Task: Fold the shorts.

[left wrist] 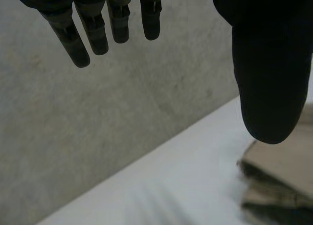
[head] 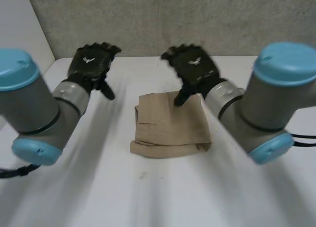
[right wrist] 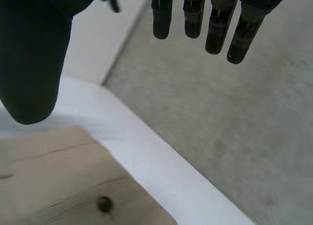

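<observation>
The tan shorts (head: 170,126) are lying in the middle of the white tabletop (head: 98,187), between the two arms, already gathered into a compact, layered bundle. Both hands are hovering above the far part of the tabletop, and neither is holding cloth. The left hand (head: 91,64) is hanging well to the left of the bundle with its fingers (left wrist: 93,32) straight and released. The right hand (head: 195,66) is hovering over the bundle's far right corner, fingers (right wrist: 217,29) likewise relaxed, and its thumb appears to be clear of the fabric. Judging by this, the hands are being kept up and apart so as not to disturb the finished layers, and the fold looks largely complete. The bundle is sitting nearly square, slightly wider across than deep, so its long axis is running left to right. The thick rounded fold is facing the robot, while the stepped layer edges are facing the left hand. A small dark button (right wrist: 103,204) is showing on the top layer beneath the right hand.
</observation>
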Robot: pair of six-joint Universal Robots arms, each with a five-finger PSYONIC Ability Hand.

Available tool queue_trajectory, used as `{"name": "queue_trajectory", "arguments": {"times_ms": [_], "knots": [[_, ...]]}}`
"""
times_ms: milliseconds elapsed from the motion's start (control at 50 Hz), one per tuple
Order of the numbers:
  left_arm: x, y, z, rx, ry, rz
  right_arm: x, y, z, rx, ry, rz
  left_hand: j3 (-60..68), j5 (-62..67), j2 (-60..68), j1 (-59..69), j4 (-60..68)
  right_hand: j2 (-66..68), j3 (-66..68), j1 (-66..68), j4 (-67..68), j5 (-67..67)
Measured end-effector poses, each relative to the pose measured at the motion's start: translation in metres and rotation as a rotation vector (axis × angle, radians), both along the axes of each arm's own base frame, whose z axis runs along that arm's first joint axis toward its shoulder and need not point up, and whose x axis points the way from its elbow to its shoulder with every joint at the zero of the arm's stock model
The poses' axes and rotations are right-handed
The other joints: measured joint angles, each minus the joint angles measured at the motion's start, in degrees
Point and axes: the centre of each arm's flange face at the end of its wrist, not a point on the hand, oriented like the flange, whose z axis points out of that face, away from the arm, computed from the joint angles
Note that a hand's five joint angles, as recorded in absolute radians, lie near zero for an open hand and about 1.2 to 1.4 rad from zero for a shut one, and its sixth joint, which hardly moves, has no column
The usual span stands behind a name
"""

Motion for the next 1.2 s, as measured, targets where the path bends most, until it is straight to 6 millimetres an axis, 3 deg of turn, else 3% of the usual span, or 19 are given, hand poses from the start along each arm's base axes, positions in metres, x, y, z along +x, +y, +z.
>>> {"name": "queue_trajectory", "arguments": {"times_ms": [80,140,200,280,380,460,720,800,900,940,980,1000,1020,1040,1060,1080,1100,1120,1200], "knots": [[-0.029,0.001,-0.001,-0.009,0.011,-0.067,-0.015,-0.018,-0.004,0.093,-0.061,-0.068,0.0,0.0,0.0,0.0,0.0,0.0,0.0,0.0,0.0,0.0],[-0.051,0.003,-0.012,0.011,0.004,-0.116,-0.021,-0.03,-0.02,0.172,-0.054,-0.103,0.0,0.0,0.0,0.0,0.0,0.0,0.0,0.0,0.0,0.0],[-0.068,0.004,-0.028,0.047,-0.015,-0.151,-0.023,-0.038,-0.039,0.245,-0.021,-0.124,0.0,0.0,0.0,0.0,0.0,0.0,0.0,0.0,0.0,0.0],[-0.087,0.006,-0.064,0.142,-0.069,-0.187,-0.027,-0.05,-0.076,0.372,0.049,-0.151,0.0,0.0,0.0,0.0,0.0,0.0,0.0,0.0,0.0,0.0],[-0.089,0.008,-0.101,0.274,-0.146,-0.181,-0.03,-0.054,-0.104,0.461,0.103,-0.166,0.0,0.0,0.0,0.0,0.0,0.0,0.0,0.0,0.0,0.0],[-0.082,0.01,-0.117,0.351,-0.199,-0.148,-0.033,-0.053,-0.117,0.502,0.138,-0.169,0.0,0.0,0.0,0.0,0.0,0.0,-0.2,-1.1,0.0,0.0],[-0.067,0.015,-0.128,0.392,-0.311,-0.08,-0.037,-0.045,-0.126,0.427,0.315,-0.128,-0.5,0.0,-2.2,-2.7,0.0,-2.9,-2.3,-4.1,0.0,0.0],[-0.07,0.019,-0.119,0.369,-0.312,-0.093,-0.035,-0.044,-0.114,0.381,0.32,-0.12,-0.5,0.0,-2.4,-3.1,0.0,-2.9,-2.3,-4.1,0.0,0.0],[-0.075,0.026,-0.079,0.291,-0.26,-0.111,-0.034,-0.045,-0.075,0.283,0.256,-0.129,-0.5,-0.1,-2.4,-3.2,-0.1,-2.9,-2.3,-4.1,0.0,-0.5],[-0.075,0.026,-0.079,0.291,-0.26,-0.111,-0.034,-0.045,-0.075,0.283,0.256,-0.129,-0.5,-0.1,-2.4,-3.2,-0.1,-2.9,-2.3,-4.1,0.0,-0.5],[-0.069,0.031,-0.033,0.213,-0.194,-0.106,-0.038,-0.043,-0.029,0.184,0.161,-0.163,-0.5,-0.3,-2.4,-3.2,-0.1,-2.9,-2.3,-4.1,0.0,-0.5],[-0.068,0.032,-0.027,0.205,-0.186,-0.103,-0.04,-0.043,-0.021,0.166,0.143,-0.174,-0.5,-0.3,-2.4,-3.2,-0.1,-2.9,-2.3,-4.1,0.0,-0.5],[-0.059,0.031,-0.005,0.169,-0.146,-0.083,-0.046,-0.043,0.002,0.114,0.094,-0.217,-0.5,-0.3,-2.4,-3.2,-0.1,-2.9,-2.3,-4.1,0.0,-0.5],[-0.056,0.031,0.0,0.161,-0.137,-0.078,-0.047,-0.043,0.007,0.102,0.083,-0.228,-0.5,-0.3,-2.4,-3.2,-0.1,-2.9,-2.3,-4.1,0.0,-0.5],[-0.044,0.028,0.021,0.132,-0.098,-0.048,-0.056,-0.042,0.027,0.057,0.042,-0.279,-0.5,-0.3,-2.4,-3.2,-0.1,-2.9,-2.3,-4.1,0.0,-0.5],[-0.044,0.028,0.021,0.132,-0.098,-0.048,-0.056,-0.042,0.027,0.057,0.042,-0.279,-0.5,-0.3,-2.4,-3.2,-0.1,-2.9,-2.3,-4.1,0.0,-0.5],[-0.028,0.024,0.041,0.1,-0.056,-0.01,-0.057,-0.042,0.031,0.049,0.035,-0.29,-0.5,-0.3,-2.4,-3.2,-0.1,-2.9,-2.3,-4.1,0.0,-0.5],[-0.017,0.021,0.055,0.08,-0.026,0.019,-0.073,-0.042,0.058,-0.011,-0.016,-0.377,-0.5,-0.3,-2.4,-3.2,-0.1,-2.9,-2.3,-4.1,0.0,-0.5],[0.021,0.013,0.09,0.03,0.062,0.116,-0.098,-0.04,0.086,-0.064,-0.058,-0.494,-0.5,-0.3,-2.4,-3.2,-0.1,-2.9,-2.3,-4.1,0.0,-0.5]]}}
